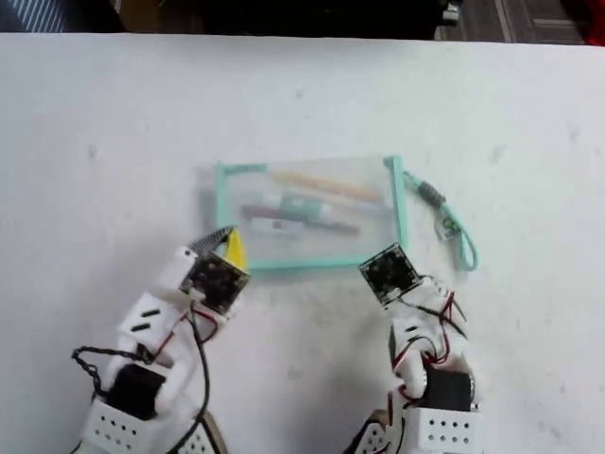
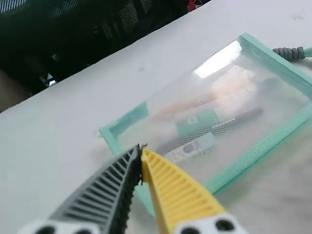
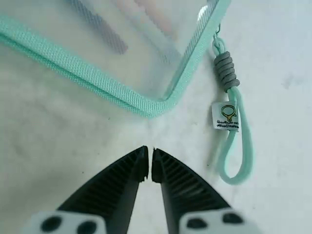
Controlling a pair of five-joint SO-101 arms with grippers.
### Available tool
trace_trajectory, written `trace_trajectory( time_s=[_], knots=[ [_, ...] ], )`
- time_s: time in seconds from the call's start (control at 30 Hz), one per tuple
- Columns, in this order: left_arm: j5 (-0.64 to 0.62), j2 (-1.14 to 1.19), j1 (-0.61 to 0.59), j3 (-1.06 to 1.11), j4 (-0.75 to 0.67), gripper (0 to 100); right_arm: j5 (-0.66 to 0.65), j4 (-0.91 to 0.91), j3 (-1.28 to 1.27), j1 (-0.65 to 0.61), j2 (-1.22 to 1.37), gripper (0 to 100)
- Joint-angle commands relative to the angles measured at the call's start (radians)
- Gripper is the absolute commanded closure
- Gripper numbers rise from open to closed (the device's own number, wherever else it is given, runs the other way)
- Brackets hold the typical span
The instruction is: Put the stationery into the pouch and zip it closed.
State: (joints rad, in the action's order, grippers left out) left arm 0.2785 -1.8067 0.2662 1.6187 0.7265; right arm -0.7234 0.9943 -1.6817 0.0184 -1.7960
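**Two Hands Closing In on a Filled Pouch**

The left hand (image 2: 142,151) is hovering at the near left corner of the pouch (image 1: 302,264), its grey and yellow fingers pressed together with nothing visibly between them. The pouch is lying flat in the middle of the white surface (image 1: 113,113). Its long axis is running side to side across the arms' front, and the stationery (image 1: 302,210) inside is lying along that same line. The right hand (image 3: 150,156) is sitting just off the near right corner, apart from the trim, with its black fingers all but touching and gripping nothing. At the far right end the corded strap (image 1: 458,236) is trailing away from the zip pull, so the pouch is pointing its zip end toward the right arm. Whether the zip is fully drawn cannot be told.

The pouch looks light, thin-walled and limp, and it is likely to slide or buckle under a push. The stitched mint trim and the knotted cord are offering the firmest holds. One hand pinning a corner while the other draws the cord seems the sound approach.
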Motion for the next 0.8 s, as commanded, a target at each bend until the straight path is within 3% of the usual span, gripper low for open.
trace_trajectory(
  time_s=[0.0, 0.2, 0.4, 0.77],
  knots=[
    [-0.115, -0.016, -0.018, -0.141, 0.129, 97, -0.017, 0.005, -0.009, -0.015, -0.005, 98.1],
    [-0.118, -0.016, -0.016, -0.138, 0.130, 87, -0.018, 0.007, -0.009, -0.015, -0.004, 98.1],
    [-0.110, -0.016, -0.010, -0.121, 0.114, 98, -0.018, 0.015, -0.009, -0.015, -0.004, 98.1],
    [-0.057, -0.016, -0.013, -0.029, -0.009, 98, -0.012, -0.054, 0.075, -0.013, -0.002, 98.2]
  ],
)
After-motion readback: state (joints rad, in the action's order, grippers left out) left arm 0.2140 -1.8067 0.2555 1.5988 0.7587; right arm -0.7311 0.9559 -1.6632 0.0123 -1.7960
